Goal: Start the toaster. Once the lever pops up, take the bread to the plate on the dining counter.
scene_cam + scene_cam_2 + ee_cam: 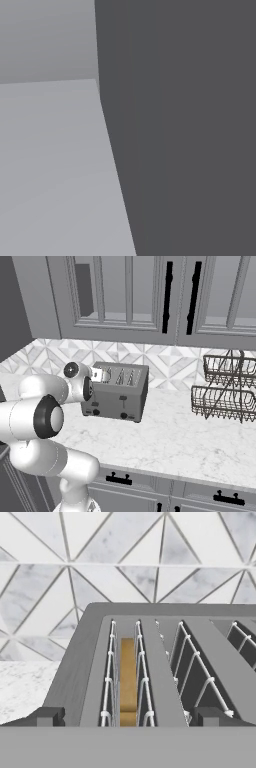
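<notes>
Tan-brown bread (128, 679) was seen standing on edge in the leftmost slot of the grey metal toaster (116, 391), low centre of the hand view. The claw (128, 717) was held wide open above it, its dark tips apart, nothing gripped. White marble table (190, 441) carried the toaster.

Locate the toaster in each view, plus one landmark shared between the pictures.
Left base view: not in it.
Right base view: toaster left of centre, on the marble worktop, just past the arm.
Hand view: toaster seen from above, bread in its left slot.
Shared landmark: triangle-tiled backsplash.
</notes>
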{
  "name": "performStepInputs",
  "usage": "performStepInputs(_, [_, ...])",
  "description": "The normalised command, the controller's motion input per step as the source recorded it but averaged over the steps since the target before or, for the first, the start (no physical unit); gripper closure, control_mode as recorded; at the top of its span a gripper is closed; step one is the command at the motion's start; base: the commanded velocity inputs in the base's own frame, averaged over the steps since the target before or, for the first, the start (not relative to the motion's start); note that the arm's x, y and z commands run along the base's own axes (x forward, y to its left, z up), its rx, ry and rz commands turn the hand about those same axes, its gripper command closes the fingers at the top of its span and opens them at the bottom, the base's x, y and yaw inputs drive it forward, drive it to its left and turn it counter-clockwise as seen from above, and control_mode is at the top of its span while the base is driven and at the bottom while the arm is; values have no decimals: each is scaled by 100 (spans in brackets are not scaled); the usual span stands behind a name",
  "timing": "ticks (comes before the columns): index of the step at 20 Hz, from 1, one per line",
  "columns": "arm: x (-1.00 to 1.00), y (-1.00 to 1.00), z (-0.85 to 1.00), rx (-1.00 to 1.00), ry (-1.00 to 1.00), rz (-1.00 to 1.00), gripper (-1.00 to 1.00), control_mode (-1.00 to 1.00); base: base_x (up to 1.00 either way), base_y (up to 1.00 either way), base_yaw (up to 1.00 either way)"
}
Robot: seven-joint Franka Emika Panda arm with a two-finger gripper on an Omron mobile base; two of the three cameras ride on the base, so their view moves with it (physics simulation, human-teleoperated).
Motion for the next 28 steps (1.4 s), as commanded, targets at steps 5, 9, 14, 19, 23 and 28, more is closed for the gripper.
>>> performStepInputs(5, [0, 0, 0, 0, 0, 0, -100, -100, 0, 0, 0])
performStepInputs(9, [0, 0, 0, 0, 0, 0, -100, -100, 0, 0, 0])
performStepInputs(14, [0, 0, 0, 0, 0, 0, -100, -100, 0, 0, 0])
performStepInputs(19, [0, 0, 0, 0, 0, 0, -100, -100, 0, 0, 0])
performStepInputs(23, [0, 0, 0, 0, 0, 0, -100, -100, 0, 0, 0])
performStepInputs(28, [0, 0, 0, 0, 0, 0, -100, -100, 0, 0, 0])
